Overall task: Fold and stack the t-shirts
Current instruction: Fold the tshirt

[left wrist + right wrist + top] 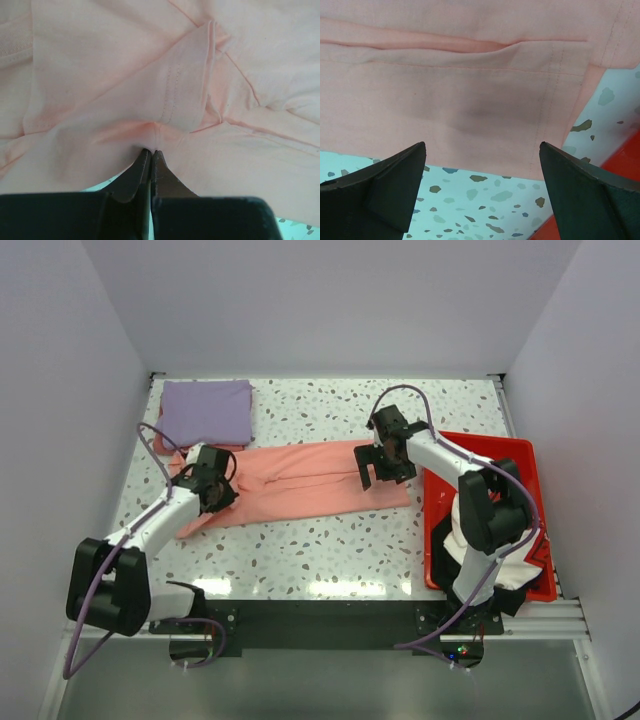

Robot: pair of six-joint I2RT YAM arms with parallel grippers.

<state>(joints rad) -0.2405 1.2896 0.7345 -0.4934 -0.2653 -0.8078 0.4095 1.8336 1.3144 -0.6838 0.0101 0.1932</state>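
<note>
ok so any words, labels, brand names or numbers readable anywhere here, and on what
None readable. The salmon-pink t-shirt, the lavender t-shirt, the red tray and the speckled table show no print, tag, logo or number in any view.

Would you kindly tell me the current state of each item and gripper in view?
Salmon-pink t-shirt: folded lengthwise, lying flat.
Lavender t-shirt: folded, far-left corner.
Left gripper: shut on salmon-pink t-shirt.
Right gripper: open, over that shirt's right end.
Red tray: holding unfolded white and black cloth.
</note>
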